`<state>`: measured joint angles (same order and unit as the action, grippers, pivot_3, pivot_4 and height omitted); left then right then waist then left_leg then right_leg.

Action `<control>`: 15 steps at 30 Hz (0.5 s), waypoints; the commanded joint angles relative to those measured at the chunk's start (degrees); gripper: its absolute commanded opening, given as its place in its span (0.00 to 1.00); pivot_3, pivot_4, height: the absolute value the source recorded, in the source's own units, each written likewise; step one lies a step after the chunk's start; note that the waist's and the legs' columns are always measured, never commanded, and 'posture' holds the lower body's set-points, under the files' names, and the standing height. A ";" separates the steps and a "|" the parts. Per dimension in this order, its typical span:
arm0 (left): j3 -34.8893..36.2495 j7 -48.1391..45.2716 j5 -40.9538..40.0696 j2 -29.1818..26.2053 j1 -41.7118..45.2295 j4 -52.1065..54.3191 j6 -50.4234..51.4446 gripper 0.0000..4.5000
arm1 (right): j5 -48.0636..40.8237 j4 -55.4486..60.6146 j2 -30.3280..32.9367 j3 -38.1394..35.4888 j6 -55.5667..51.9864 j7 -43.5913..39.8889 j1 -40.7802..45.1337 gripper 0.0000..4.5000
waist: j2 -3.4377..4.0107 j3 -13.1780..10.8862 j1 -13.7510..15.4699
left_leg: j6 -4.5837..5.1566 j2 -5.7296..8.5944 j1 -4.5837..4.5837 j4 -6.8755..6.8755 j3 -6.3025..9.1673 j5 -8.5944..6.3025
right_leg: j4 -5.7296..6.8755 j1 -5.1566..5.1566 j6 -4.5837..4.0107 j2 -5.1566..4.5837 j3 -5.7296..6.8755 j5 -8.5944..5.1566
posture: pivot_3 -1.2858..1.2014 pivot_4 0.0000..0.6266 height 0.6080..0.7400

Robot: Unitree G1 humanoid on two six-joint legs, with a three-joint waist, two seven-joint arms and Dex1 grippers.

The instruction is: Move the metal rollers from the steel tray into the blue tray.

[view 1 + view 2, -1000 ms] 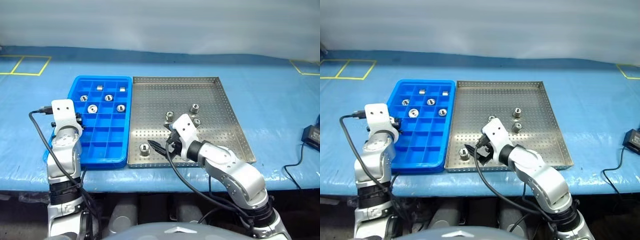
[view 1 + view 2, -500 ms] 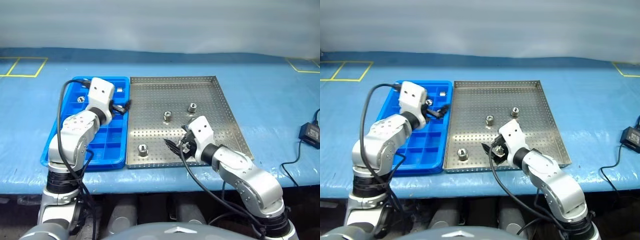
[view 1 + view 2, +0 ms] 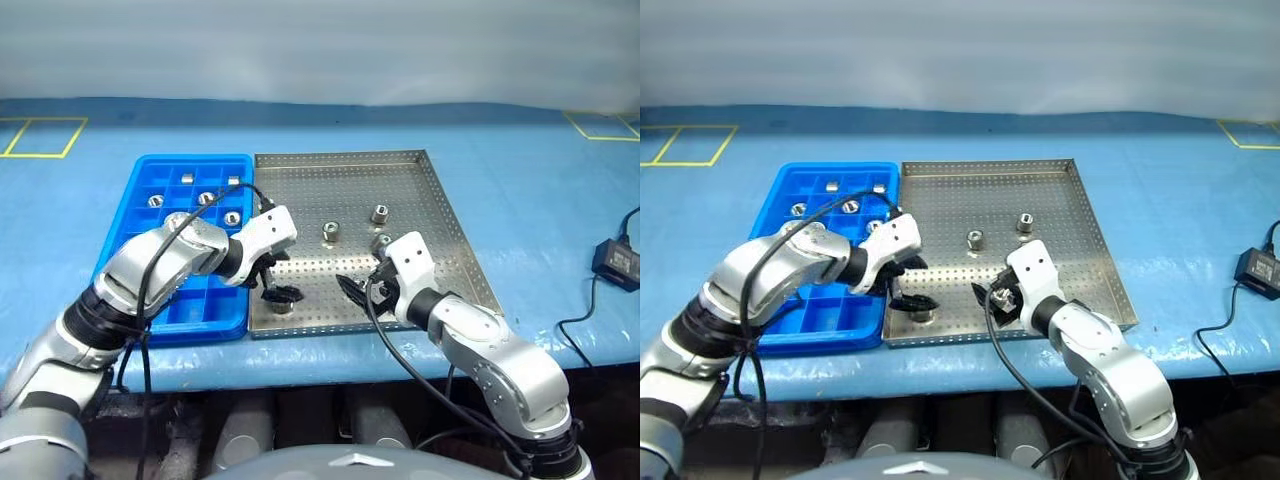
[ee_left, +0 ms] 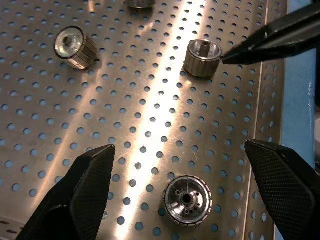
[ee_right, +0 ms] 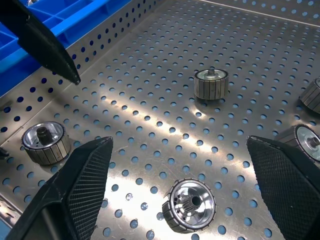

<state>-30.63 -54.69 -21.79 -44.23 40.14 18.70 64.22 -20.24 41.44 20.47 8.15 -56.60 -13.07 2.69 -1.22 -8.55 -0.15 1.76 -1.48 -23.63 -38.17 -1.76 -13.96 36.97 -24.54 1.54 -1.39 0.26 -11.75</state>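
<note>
Plainly on end, as far as can be told, with long axis upright and holed or stubbed face turned up: five metal rollers (image 5: 210, 83) in the steel tray (image 3: 340, 156). Spread singly over the perforated floor, none touching another. Two out toward the middle and a third beside them, nearer the right arm. Then the near-left roller (image 4: 187, 202), close to the wall on the blue tray's side. Last, the near-middle roller (image 5: 190, 205), close to the front rim.

Set right alongside on the blue table top (image 3: 520, 200): the blue tray (image 3: 140, 165), its long side against the steel tray's left wall. At least five more rollers in its far compartments, one to a square, again end-up. Possibly a sixth behind the left arm; cannot tell. Near compartments bare where visible.

Over the near-left roller, pointing slantwise down: the left gripper (image 4: 178, 150), fingers (image 4: 90, 185) spread wide. Straddles the roller with clear floor on either side, gripping nothing.

Low over the front of the steel tray, aimed toward the left wall: the right gripper (image 5: 178, 142), likewise released, fingers far apart. Has the near-middle roller between them, touching neither pad. From the left wrist view, one right fingertip just beside that roller's rim; contact or a hair's gap, cannot tell.
</note>
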 commanded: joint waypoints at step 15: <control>-14.92 -13.53 15.44 -2.42 5.87 -7.87 -13.32 0.80 | 1.86 3.83 -2.99 -0.35 2.99 2.81 -2.64 1.00 | 0.00 0.00 -1.09 | 0.03 0.00 -0.01 -0.02 -0.11 -0.01 | 0.02 -0.05 0.01 0.02 -0.12 0.00 | 0.49 0.24 1.00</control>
<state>-45.17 -66.86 -7.78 -45.81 44.91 10.81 52.23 -18.38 43.37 17.79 8.22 -55.24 -10.48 -0.35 -1.21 -8.55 -1.24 1.79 -1.49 -23.64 -38.19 -1.87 -13.97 36.99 -24.59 1.55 -1.37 0.13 -11.75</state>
